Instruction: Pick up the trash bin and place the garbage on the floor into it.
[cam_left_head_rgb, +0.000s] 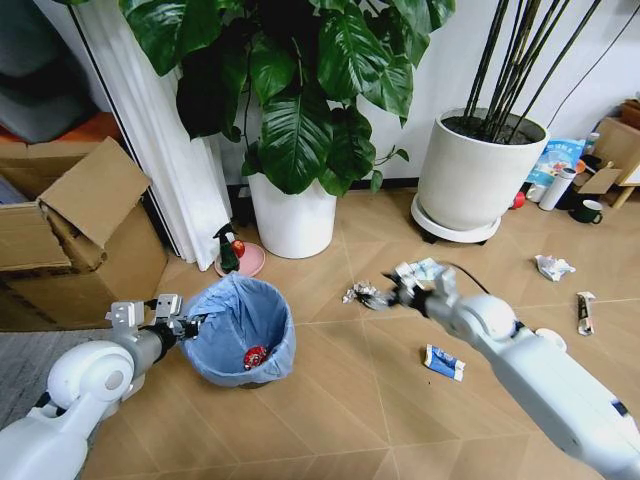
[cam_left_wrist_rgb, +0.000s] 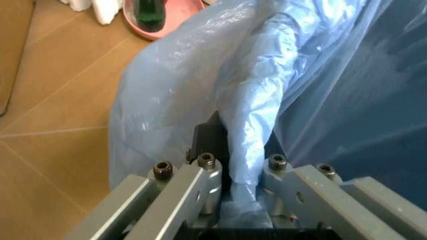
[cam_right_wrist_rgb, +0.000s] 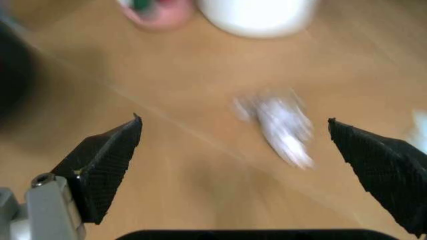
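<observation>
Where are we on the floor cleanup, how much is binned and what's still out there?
Partly done. The left gripper is shut on the trash bin rim, and a red-and-white piece already lies inside. In hand: the right gripper hangs open above a crumpled silvery wrapper. Left on the floor: that wrapper, a blue-and-white wrapper, crumpled white paper and a strip wrapper.
</observation>
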